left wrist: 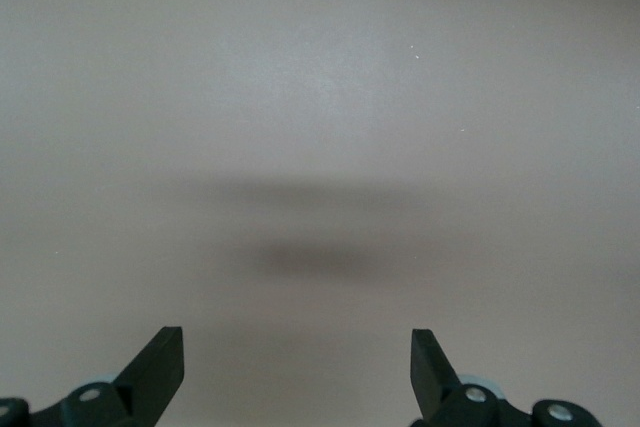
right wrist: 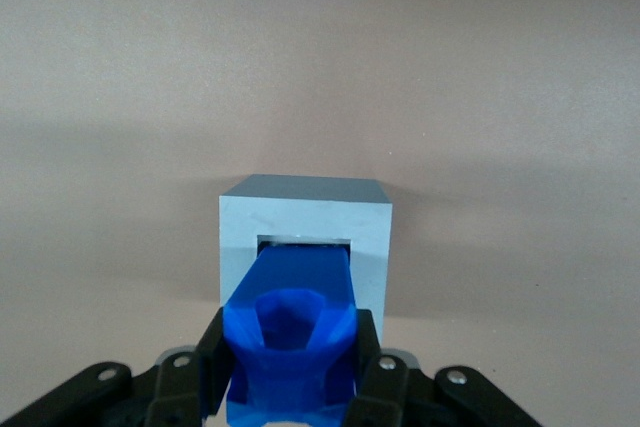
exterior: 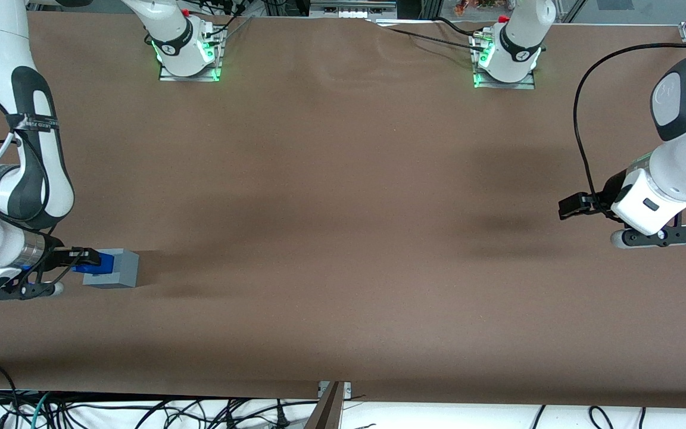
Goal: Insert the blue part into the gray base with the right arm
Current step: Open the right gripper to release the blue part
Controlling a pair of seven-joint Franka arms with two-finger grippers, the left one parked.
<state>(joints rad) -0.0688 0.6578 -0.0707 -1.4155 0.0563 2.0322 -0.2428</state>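
Note:
The gray base (exterior: 121, 268) lies on the brown table at the working arm's end, its recess turned up toward my gripper. My right gripper (exterior: 88, 258) is shut on the blue part (exterior: 94, 266) and holds it upright at the base. In the right wrist view the blue part (right wrist: 292, 332) sits between the black fingers (right wrist: 213, 355), and its lower end reaches into the square recess of the gray base (right wrist: 305, 232). The gripper (right wrist: 290, 362) is directly above the recess.
The brown table (exterior: 343, 238) stretches wide toward the parked arm's end. The two arm bases (exterior: 188, 50) stand along the table edge farthest from the front camera. Cables lie below the near table edge.

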